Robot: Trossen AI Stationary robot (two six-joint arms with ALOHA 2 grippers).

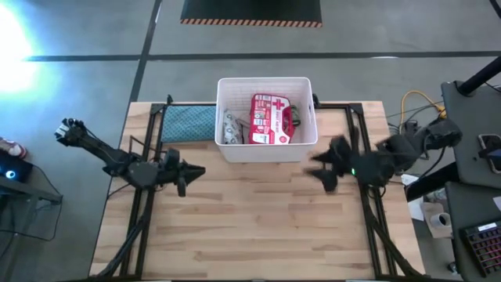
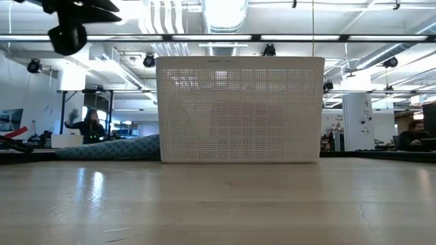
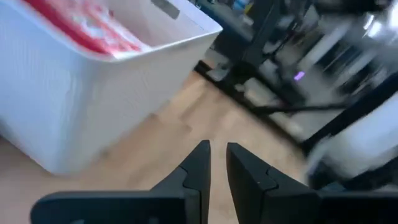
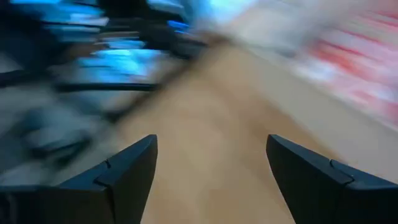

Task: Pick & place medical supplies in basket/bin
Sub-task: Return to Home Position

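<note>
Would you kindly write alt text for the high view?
A white bin holding a red-and-white pouch stands at the wooden table's back edge, a blue-grey cloth pad beside it. The left pincer and right pincer hang empty in front of it.

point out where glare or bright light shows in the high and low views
High view: white-blue glare floods the floor at upper left; the white bin and table are evenly lit. Low view: ceiling lights backlight the bin's slotted wall and leave a sheen on the table.
</note>
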